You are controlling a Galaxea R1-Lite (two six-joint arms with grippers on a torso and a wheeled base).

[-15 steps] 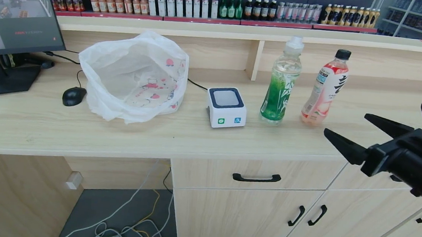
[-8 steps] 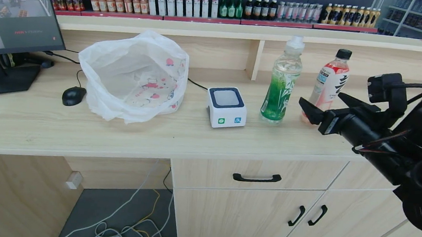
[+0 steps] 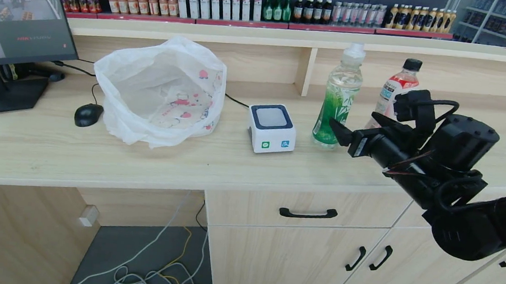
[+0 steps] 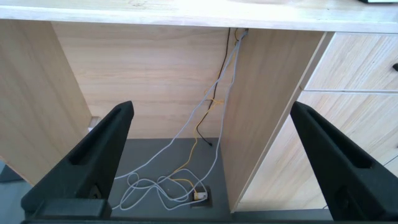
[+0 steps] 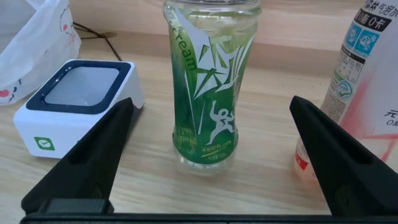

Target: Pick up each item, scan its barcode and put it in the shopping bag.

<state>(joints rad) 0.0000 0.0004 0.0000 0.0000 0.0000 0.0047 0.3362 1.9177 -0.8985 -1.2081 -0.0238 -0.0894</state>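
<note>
While my right gripper [image 3: 351,120] hangs with fingers apart just before the green bottle [image 3: 338,99], it and the pink bottle [image 3: 393,88], two in all, stand on the counter [image 3: 186,163] by one scanner [image 3: 271,127] and one bag [image 3: 160,91]; my left gripper [image 4: 211,106], likewise apart, faces the cabinets [image 4: 348,68].

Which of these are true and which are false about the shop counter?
1. The right pincer is open and points at the green bottle. True.
2. The green bottle is inside the shopping bag. False: it stands upright on the counter, beside the scanner.
3. The pink bottle has a black cap. True.
4. The left pincer holds a bottle. False: it is open and empty, in front of the counter.
5. The scanner stands between the shopping bag and the green bottle. True.
</note>
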